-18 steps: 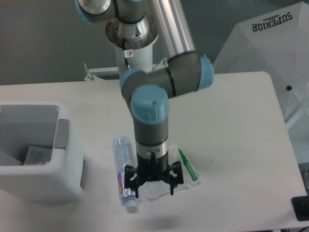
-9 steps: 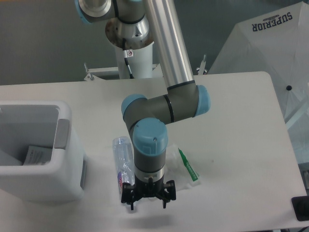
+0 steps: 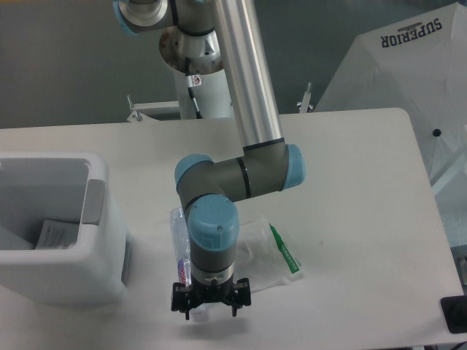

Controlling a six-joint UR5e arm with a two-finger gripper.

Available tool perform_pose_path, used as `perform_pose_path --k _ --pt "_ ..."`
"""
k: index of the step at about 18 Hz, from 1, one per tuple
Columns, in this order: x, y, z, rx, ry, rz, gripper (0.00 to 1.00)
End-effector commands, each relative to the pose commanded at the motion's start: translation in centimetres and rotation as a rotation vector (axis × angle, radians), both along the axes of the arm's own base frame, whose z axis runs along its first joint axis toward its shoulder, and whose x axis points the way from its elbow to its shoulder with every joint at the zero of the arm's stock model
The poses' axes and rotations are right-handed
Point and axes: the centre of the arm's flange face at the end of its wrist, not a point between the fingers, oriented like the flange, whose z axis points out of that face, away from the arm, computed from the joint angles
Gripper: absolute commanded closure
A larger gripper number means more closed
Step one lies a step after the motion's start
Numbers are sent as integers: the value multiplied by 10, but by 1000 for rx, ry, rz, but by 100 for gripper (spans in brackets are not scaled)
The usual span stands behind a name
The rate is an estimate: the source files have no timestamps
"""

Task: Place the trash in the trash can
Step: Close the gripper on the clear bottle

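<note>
End effector (image 3: 210, 305) has dropped lower & shifted left over the past sec, now w/ fingers spread, holding nothing, over the cap end of the bottle (image 3: 180, 240) lying on the table (image 3: 350, 182) beside the bag (image 3: 259, 251), so a bottle grab looks imminent; trash can (image 3: 55, 226) waits at left.

You are looking at a robotics lab or test cell, not a home. The silver-and-blue arm (image 3: 241, 138) rises from a pedestal mount (image 3: 197, 51) at top centre, behind a plain white table (image 3: 357, 182). A bare grey wall (image 3: 66, 65) fills the upper left, and a white photo umbrella (image 3: 408, 65) printed "SUPERIOR" stands at upper right.
</note>
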Motion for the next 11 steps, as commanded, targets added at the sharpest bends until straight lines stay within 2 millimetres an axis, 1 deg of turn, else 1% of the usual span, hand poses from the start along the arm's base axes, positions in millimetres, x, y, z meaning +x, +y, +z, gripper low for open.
perform_pose_path --k 3,6,9,11 --pt "7 4 -8 -11 -5 -4 0" --pt "7 4 -9 -11 -5 -4 0" --pt "8 5 -15 -19 -4 -4 0" --pt "8 4 -16 -21 -4 -3 3"
